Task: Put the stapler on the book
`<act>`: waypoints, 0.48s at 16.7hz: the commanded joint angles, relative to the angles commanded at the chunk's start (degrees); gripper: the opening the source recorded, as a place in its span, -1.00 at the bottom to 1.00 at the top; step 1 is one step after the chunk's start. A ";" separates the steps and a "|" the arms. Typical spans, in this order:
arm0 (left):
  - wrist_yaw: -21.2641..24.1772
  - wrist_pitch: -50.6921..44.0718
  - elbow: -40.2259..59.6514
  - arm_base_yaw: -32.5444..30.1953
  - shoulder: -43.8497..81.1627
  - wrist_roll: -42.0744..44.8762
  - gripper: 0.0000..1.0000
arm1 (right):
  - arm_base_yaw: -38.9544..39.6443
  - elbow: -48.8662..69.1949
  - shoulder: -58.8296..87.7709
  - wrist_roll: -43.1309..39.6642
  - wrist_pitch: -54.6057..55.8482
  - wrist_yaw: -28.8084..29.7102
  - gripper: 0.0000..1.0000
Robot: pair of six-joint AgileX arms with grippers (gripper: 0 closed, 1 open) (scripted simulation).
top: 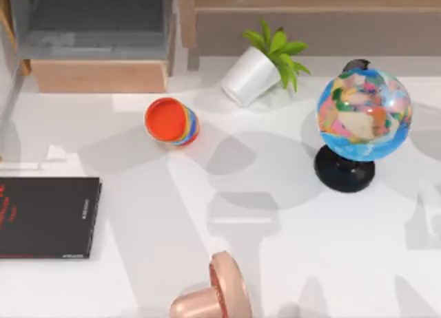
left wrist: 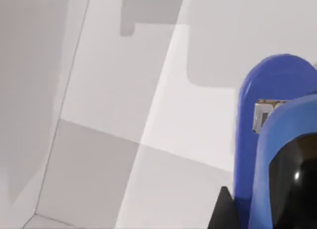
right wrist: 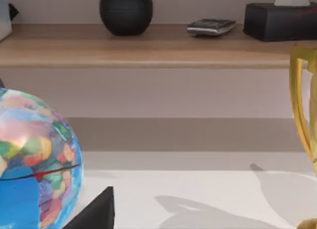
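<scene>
My left wrist view shows the blue stapler (left wrist: 277, 140) close up; I cannot tell if jaws grip it. The black book (top: 45, 218) lies at the table's left edge.

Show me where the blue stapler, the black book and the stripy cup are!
stapler (left wrist: 270, 115), left wrist view, on its rounded blue top.
book (top: 45, 218), top view, on the middle of its black cover.
stripy cup (top: 165, 120), top view, on its orange inside.

White table (top: 275, 215): book (top: 45, 217) left edge, cup (top: 172, 122), tipped plant pot (top: 251, 76), globe (top: 362, 118) right.
</scene>
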 joint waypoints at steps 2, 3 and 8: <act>-1.66 1.05 -3.30 -0.78 -5.68 1.65 -1.00 | 0.00 0.00 0.00 0.00 0.00 0.00 1.00; -2.50 1.71 -5.32 -1.25 -8.71 2.47 -1.00 | 0.00 0.00 0.00 0.00 0.00 0.00 1.00; -6.01 5.64 -18.57 -4.08 -24.04 5.64 -1.00 | 0.00 0.00 0.00 0.00 0.00 0.00 1.00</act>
